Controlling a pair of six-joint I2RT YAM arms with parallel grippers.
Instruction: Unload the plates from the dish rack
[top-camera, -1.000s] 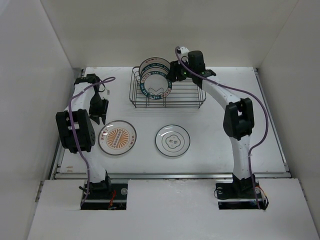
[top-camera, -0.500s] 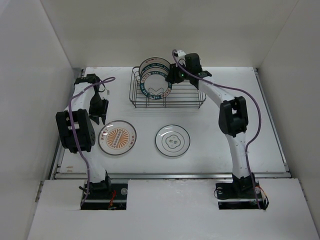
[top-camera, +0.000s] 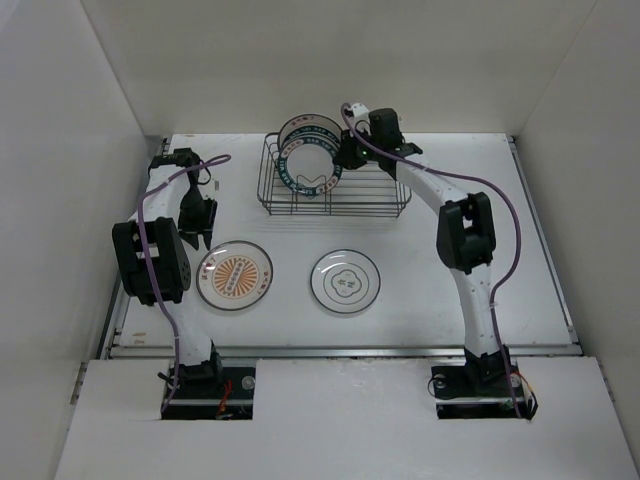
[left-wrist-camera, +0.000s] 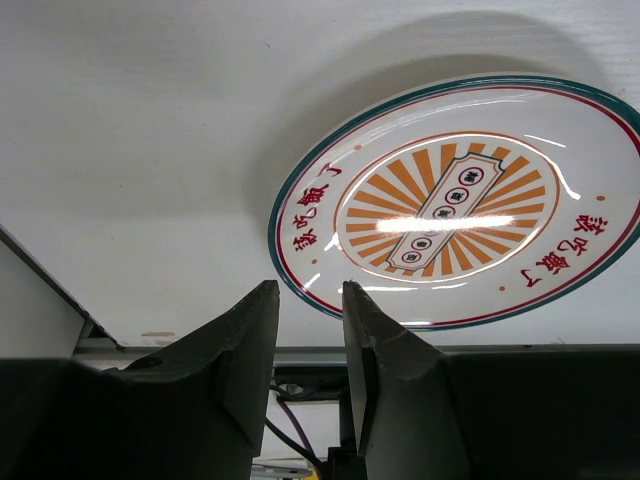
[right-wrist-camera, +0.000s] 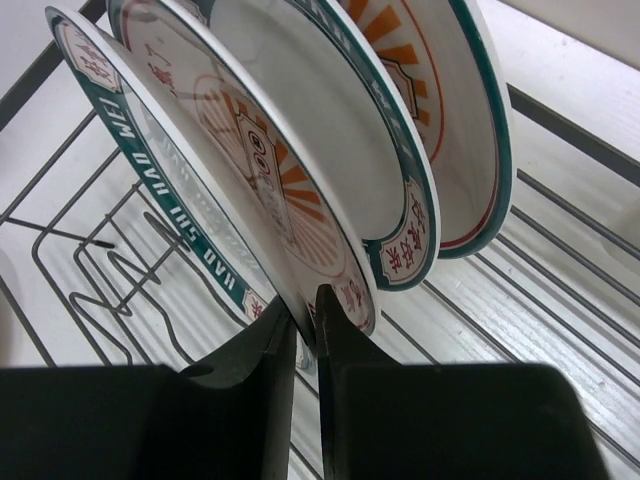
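With the right arm (top-camera: 467, 235): up from its base at the near edge of the table (top-camera: 400, 250), bent at a raised elbow, then slanting away and leftward as far as the dish rack (top-camera: 372, 196) on the far side. Wrist turned sideways there, aiming the right gripper (top-camera: 343, 152) leftward at the plates (top-camera: 310, 150) standing on edge between the dividers.

From the right wrist view: jaws pressed onto the lower rim of the upright green-lettered plate, one on each face, no gap showing around it. Just right of that plate, very close, the upright sunburst plate. Beyond it, leaning the same way, a white-centred plate (right-wrist-camera: 300, 90) with a green rim, then an orange-rayed plate (right-wrist-camera: 440, 70) at the far right. Under all of them, the rack's floor wires.

With the left arm (top-camera: 150, 262): up from its base at the near left, folded sharply at the elbow, out toward the far left of the table, then doubled back at the wrist to hang the left gripper (top-camera: 197, 236) pointing down and nearward. Jaws parted by a narrow gap, nothing between them. Just past the jaw tips in the left wrist view, lying face up on the table, the flat sunburst plate (left-wrist-camera: 450, 210). The tips are clear of the tabletop.

To the right of that plate, near it and also lying flat, well apart from the rack: the flower-outline plate (top-camera: 345, 280).
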